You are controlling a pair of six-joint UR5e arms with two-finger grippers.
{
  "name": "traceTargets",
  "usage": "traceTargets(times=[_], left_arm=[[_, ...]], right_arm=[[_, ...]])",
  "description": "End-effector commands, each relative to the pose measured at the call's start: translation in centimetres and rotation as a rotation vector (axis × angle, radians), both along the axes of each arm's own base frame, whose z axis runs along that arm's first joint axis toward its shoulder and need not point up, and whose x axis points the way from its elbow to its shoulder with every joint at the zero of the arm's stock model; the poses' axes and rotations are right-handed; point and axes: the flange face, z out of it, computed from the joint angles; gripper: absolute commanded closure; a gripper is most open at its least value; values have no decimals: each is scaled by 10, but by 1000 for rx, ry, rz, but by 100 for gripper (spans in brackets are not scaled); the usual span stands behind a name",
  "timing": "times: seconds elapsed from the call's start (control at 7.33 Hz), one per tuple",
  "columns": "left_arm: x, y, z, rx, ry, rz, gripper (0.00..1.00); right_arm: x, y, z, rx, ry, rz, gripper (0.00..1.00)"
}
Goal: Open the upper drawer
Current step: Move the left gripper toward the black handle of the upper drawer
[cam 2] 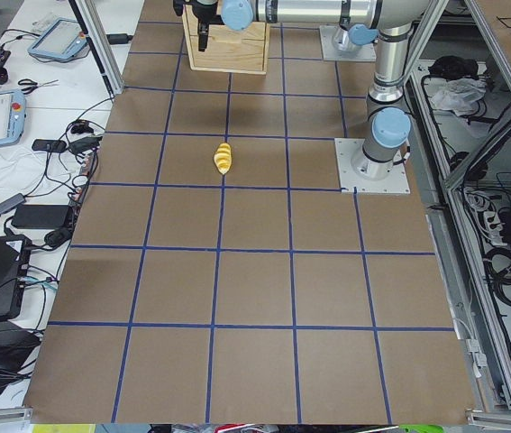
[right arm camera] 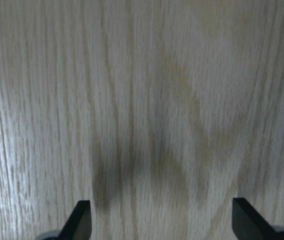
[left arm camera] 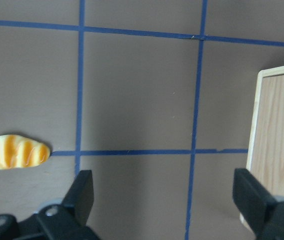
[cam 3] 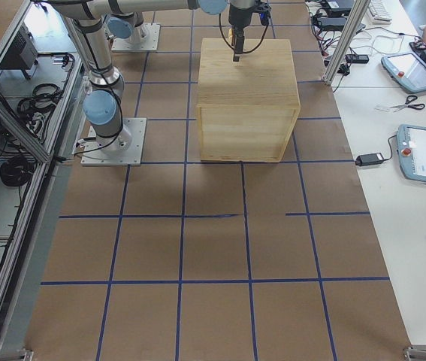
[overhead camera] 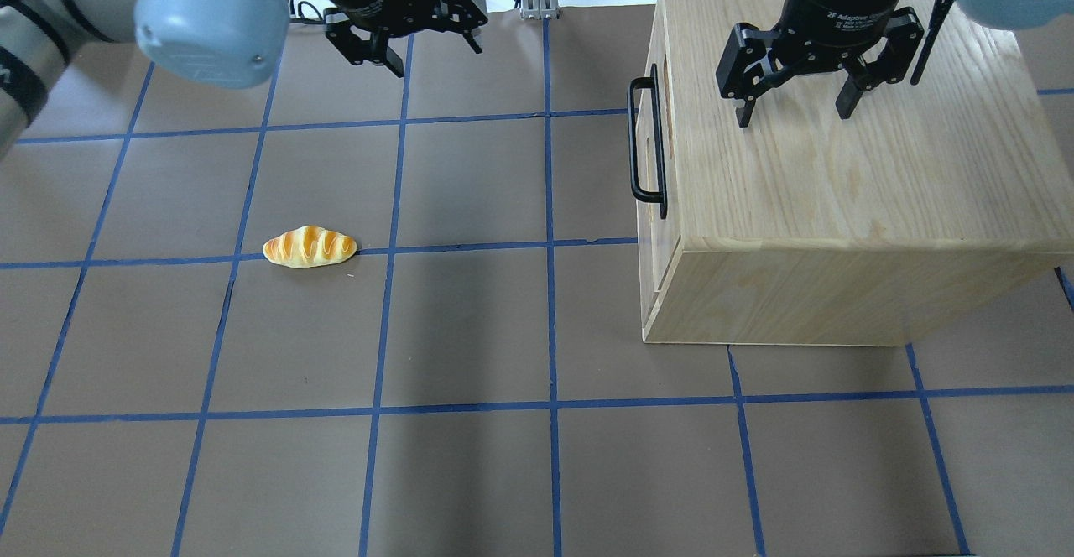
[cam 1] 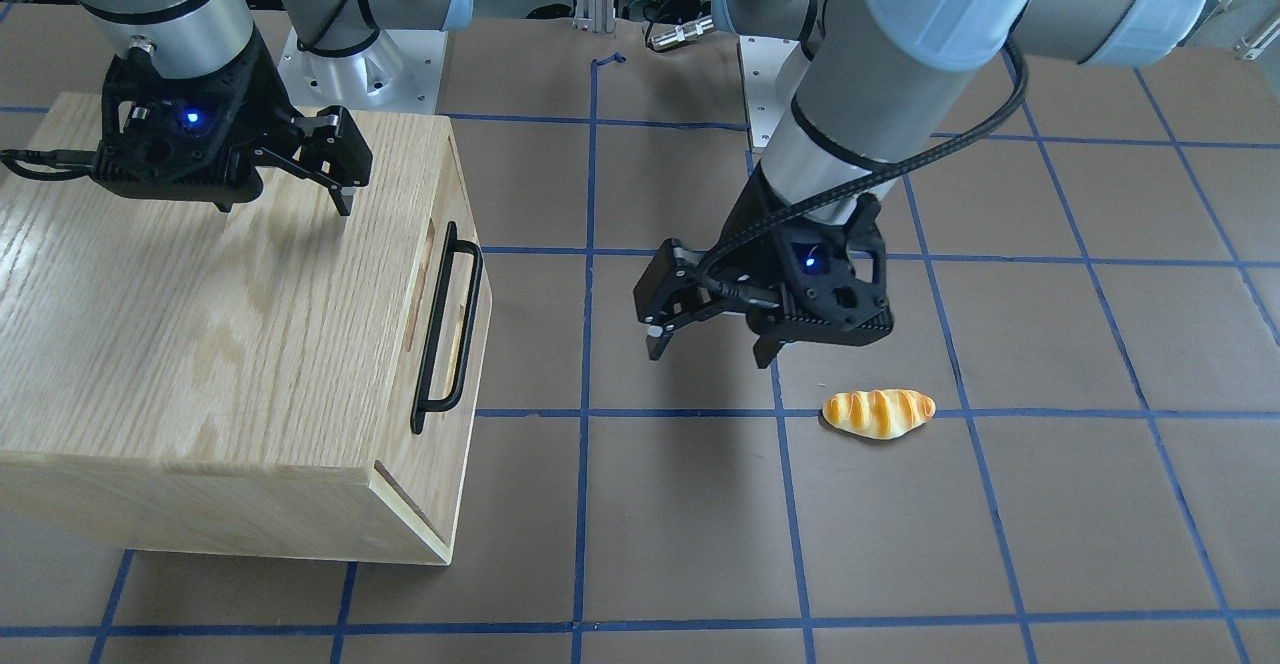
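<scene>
The upper drawer (cam 1: 445,459) is shut, its front flush with the oak cabinet (cam 1: 200,324). Its black bar handle (cam 1: 448,329) and oblong slot (cam 1: 425,284) face the table's middle; the handle also shows in the overhead view (overhead camera: 646,142). My right gripper (cam 1: 285,206) hangs open and empty just above the cabinet's top (overhead camera: 839,188), behind the front edge (overhead camera: 793,112); its wrist view shows only wood grain (right arm camera: 142,100). My left gripper (cam 1: 710,352) is open and empty above the table, well apart from the handle (overhead camera: 436,54).
A toy bread roll (cam 1: 878,413) lies on the brown paper table by a blue tape line, below the left gripper; it also shows in the overhead view (overhead camera: 309,247) and the left wrist view (left arm camera: 14,152). The cabinet's edge shows at the right of the left wrist view (left arm camera: 282,150).
</scene>
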Motion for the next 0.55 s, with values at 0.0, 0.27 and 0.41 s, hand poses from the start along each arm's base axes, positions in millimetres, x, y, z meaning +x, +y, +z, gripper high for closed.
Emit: traceTargets(times=[0.0,0.27,0.41], left_arm=[[-61,-5,-41,48,69,34,0],[-90,6,-63,88,59,3,0],[-95,6,-67,100,63,16,0]], right_arm=[[1,0,0,0,0,2,0],[0,0,0,0,0,-1,0],[0,0,-1,1,0,-1,0]])
